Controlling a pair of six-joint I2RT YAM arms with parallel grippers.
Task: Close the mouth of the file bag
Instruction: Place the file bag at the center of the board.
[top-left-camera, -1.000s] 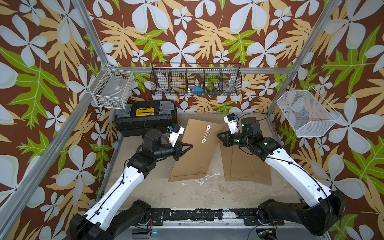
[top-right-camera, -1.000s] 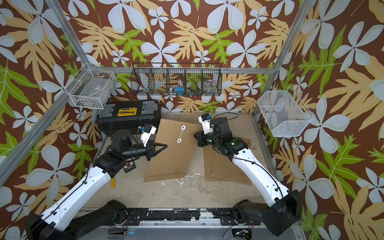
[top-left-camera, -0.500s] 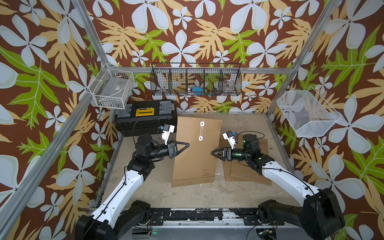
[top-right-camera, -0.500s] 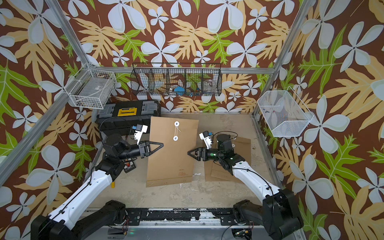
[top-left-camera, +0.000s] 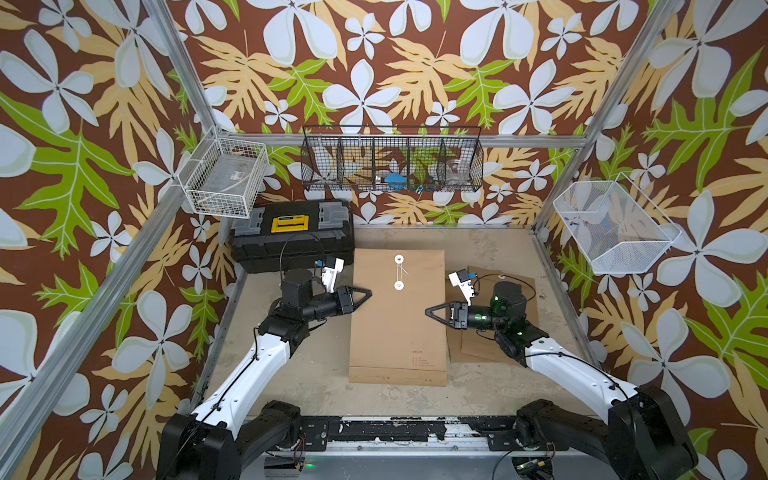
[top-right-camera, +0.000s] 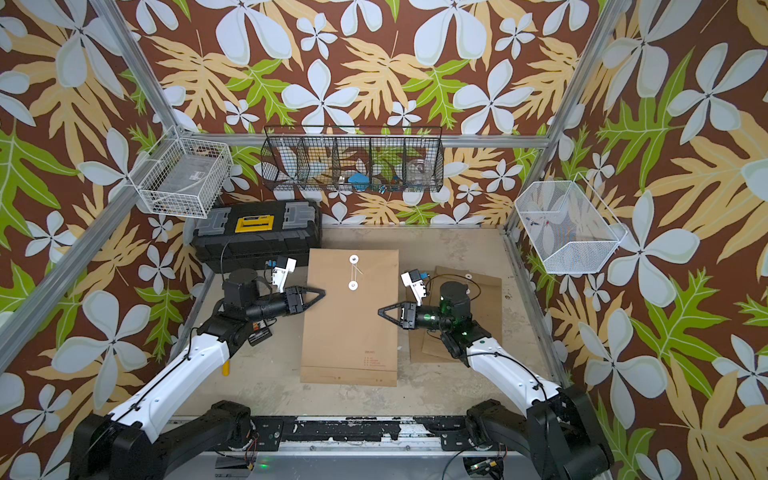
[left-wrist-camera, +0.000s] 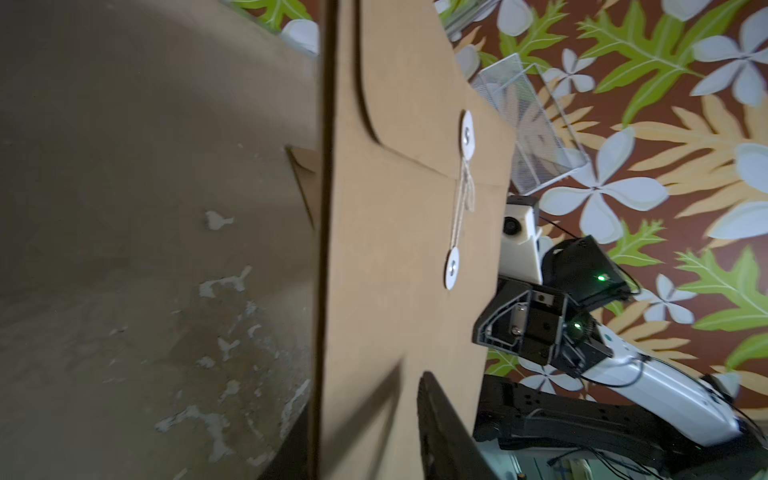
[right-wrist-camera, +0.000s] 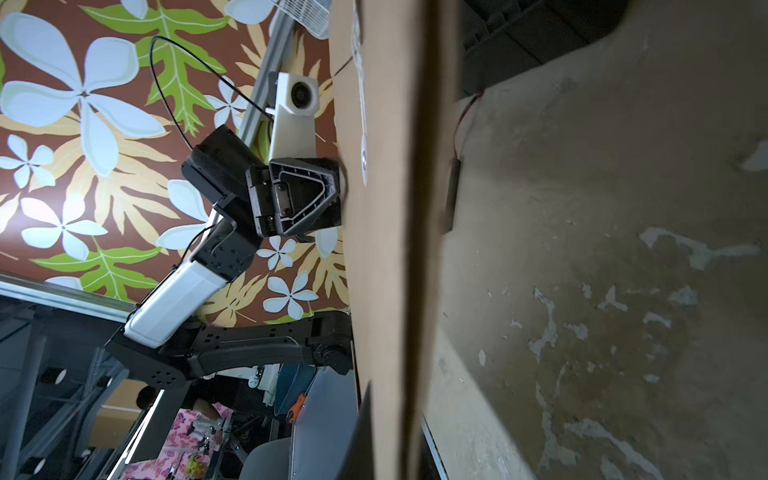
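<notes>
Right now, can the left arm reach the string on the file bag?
Probably yes. The left fingers are at the file bag's edge, close beside the string between its two white buttons, and nothing stands in between.

We see brown floral wallpaper on three walls, aluminium posts at the corners. Black wire rack on the back wall, white wire basket left, white mesh basket right. Floor is scuffed beige with flaked patches; black toolbox sits back left.
</notes>
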